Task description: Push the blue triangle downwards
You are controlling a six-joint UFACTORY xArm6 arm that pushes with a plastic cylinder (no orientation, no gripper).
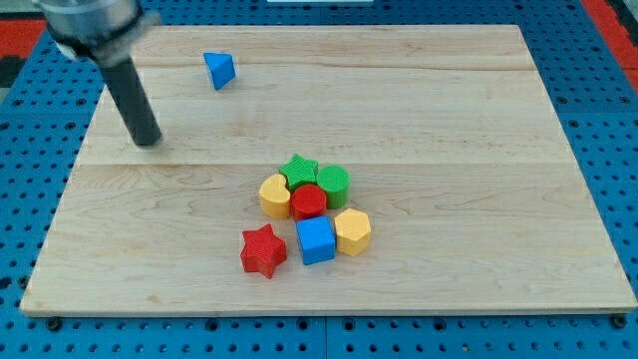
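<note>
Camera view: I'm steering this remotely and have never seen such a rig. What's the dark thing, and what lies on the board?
There is one picture, from a single camera looking down at a wooden board. The dark rod is the arm's end; it has no gripper and holds nothing. My tip rests on the board, to the lower left of the blue triangle, apart from it. Near the middle is a cluster: green star, green cylinder, yellow block, red cylinder, yellow hexagon, blue cube, red star.
</note>
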